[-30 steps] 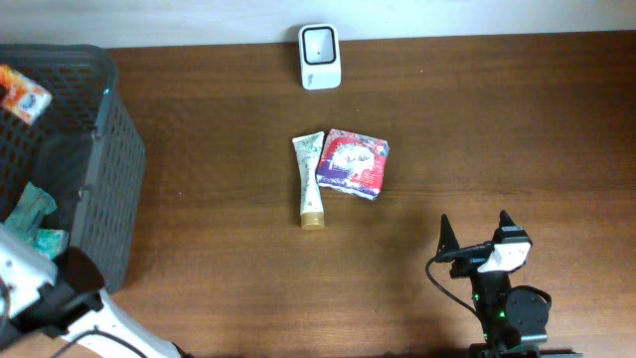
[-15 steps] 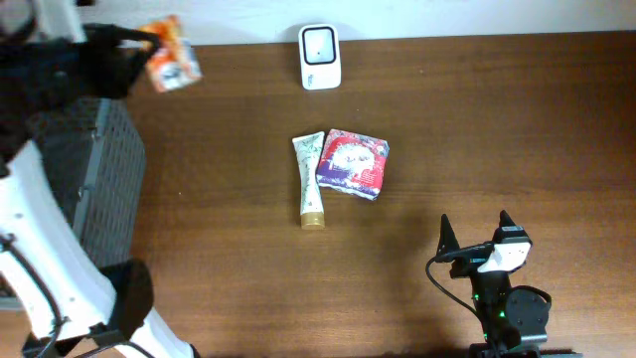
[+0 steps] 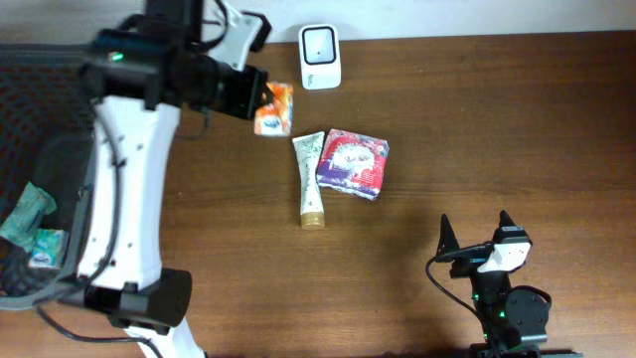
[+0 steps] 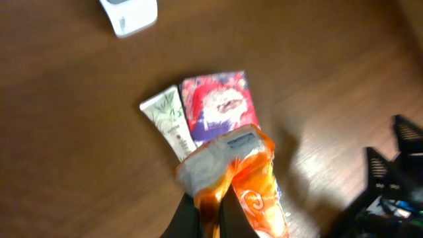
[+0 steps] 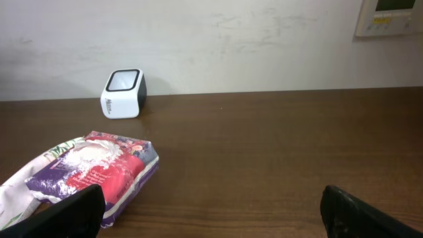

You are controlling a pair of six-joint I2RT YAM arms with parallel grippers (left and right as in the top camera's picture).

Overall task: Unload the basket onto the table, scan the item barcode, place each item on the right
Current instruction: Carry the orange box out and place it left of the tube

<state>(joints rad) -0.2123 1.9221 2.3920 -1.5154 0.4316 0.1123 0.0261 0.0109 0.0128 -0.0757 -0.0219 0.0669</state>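
An orange snack packet (image 3: pixel 274 107) hangs above the table just left of the white barcode scanner (image 3: pixel 320 57), and my left gripper (image 3: pixel 254 92) is shut on it. In the left wrist view the packet (image 4: pixel 239 173) is pinched between my black fingers (image 4: pixel 187 217) at the left gripper (image 4: pixel 213 206), with the scanner (image 4: pixel 129 12) at the top of the picture. A white-green tube (image 3: pixel 310 179) and a red-purple pack (image 3: pixel 352 162) lie side by side mid-table. My right gripper (image 3: pixel 475 239) rests open near the front right, holding nothing.
A dark mesh basket (image 3: pixel 45 129) stands at the left edge with teal packets (image 3: pixel 25 214) inside. The right wrist view shows the scanner (image 5: pixel 123 92) against the back wall and the red-purple pack (image 5: pixel 99 172) at the left.
My left arm has lifted the orange packet out of the basket and carried it right, to just beside the scanner. The right arm has not moved.
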